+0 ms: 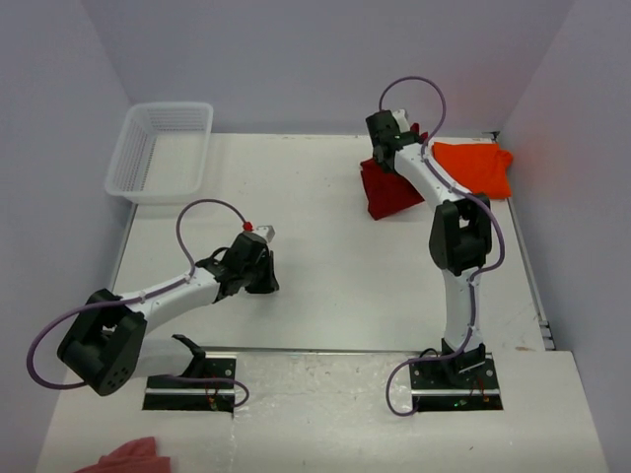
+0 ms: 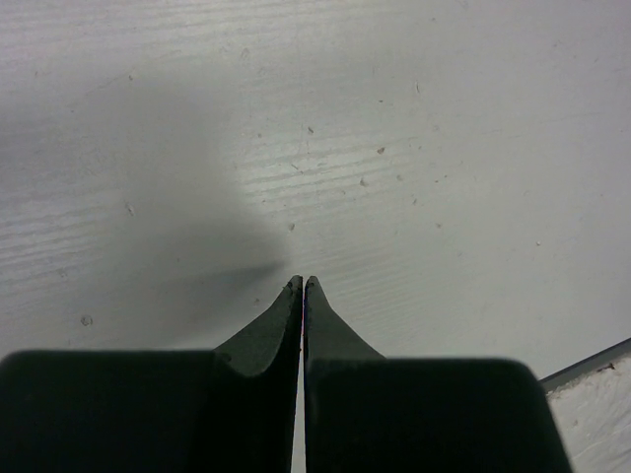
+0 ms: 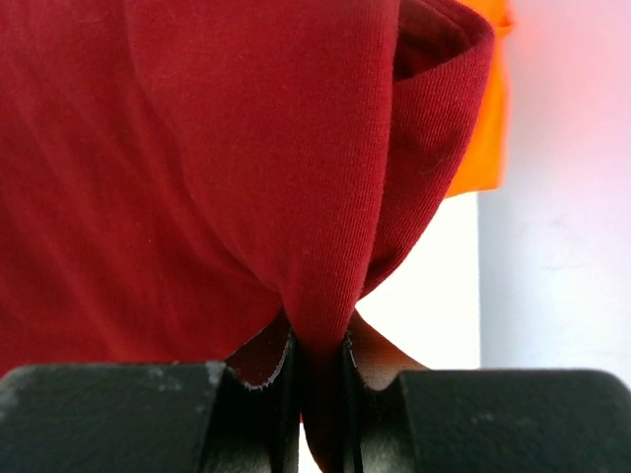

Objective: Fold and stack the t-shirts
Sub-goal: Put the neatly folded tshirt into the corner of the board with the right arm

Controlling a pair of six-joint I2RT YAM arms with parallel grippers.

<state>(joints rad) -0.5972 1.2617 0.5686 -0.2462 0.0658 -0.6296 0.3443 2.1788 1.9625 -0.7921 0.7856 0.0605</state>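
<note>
Beside the orange t-shirt (image 1: 473,168), the right gripper (image 3: 320,340) pinches a fold of the crimson t-shirt (image 3: 197,148), probably best drawn low and flat, while the left gripper (image 2: 302,286) rests pressed together.

You are looking down your left gripper (image 2: 302,286): its two dark jaws are pressed together, tips meeting, with nothing between them. Under them lies a white, speckled, scratched table (image 2: 444,118). A soft shadow (image 2: 148,207) spreads at left. A dark seam (image 2: 592,358) crosses the lower right corner.
</note>
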